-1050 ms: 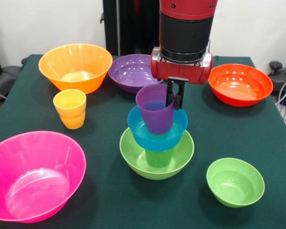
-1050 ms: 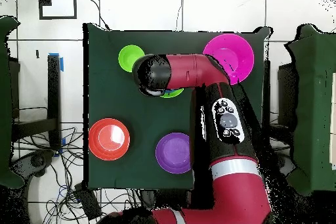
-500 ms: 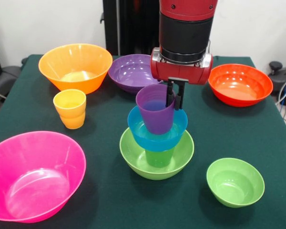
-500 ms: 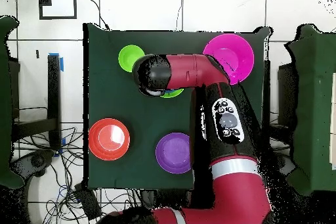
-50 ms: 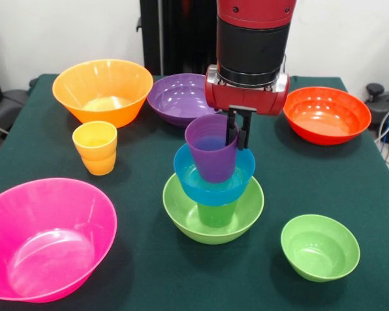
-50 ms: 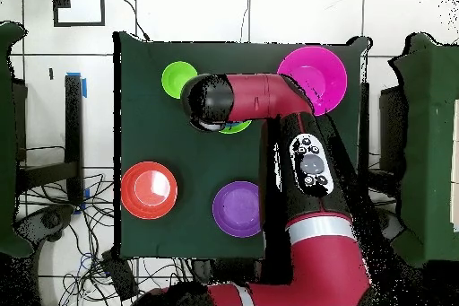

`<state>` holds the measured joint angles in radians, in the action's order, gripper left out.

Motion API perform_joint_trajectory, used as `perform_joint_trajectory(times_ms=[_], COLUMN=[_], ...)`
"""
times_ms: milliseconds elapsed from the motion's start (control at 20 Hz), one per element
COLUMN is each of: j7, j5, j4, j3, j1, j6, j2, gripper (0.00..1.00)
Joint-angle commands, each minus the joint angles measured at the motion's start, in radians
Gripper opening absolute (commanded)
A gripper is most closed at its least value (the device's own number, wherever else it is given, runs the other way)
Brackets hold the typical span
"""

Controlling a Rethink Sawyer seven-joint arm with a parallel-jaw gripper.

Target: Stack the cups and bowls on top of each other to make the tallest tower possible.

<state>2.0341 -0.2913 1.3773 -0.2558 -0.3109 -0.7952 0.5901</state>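
The gripper (image 5: 239, 127) clamps the purple cup's (image 5: 211, 148) rim atop the tower: blue bowl (image 5: 214, 183), green cup (image 5: 216, 214), lime-green bowl (image 5: 212, 217). Overhead, the arm (image 6: 269, 98) hides that stack (only a lime sliver shows), while the small green bowl (image 6: 178, 78) sits nearby.

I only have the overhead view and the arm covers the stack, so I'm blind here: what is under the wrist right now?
Observer: A purple cup, upright, sits in a blue bowl; the gripper is at the cup's rim.
Operator: What carries the blue bowl?
Observer: A green cup standing inside the lime-green bowl.
Operator: Any cup not stacked?
Observer: A yellow cup, upright on the table near the orange bowl.
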Motion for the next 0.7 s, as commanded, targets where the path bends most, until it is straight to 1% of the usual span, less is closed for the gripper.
perform_joint_trajectory(times_ms=[50,500,700], j7=[-0.217,-0.224,-0.224], j5=[-0.120,-0.118,-0.113], j4=[-0.037,-0.056,-0.041], j3=[-0.082,-0.084,-0.084], j1=[-0.008,-0.008,-0.012], j6=[0.057,0.046,0.043], j2=[-0.071,-0.082,-0.078], gripper=[0.00,0.00,0.00])
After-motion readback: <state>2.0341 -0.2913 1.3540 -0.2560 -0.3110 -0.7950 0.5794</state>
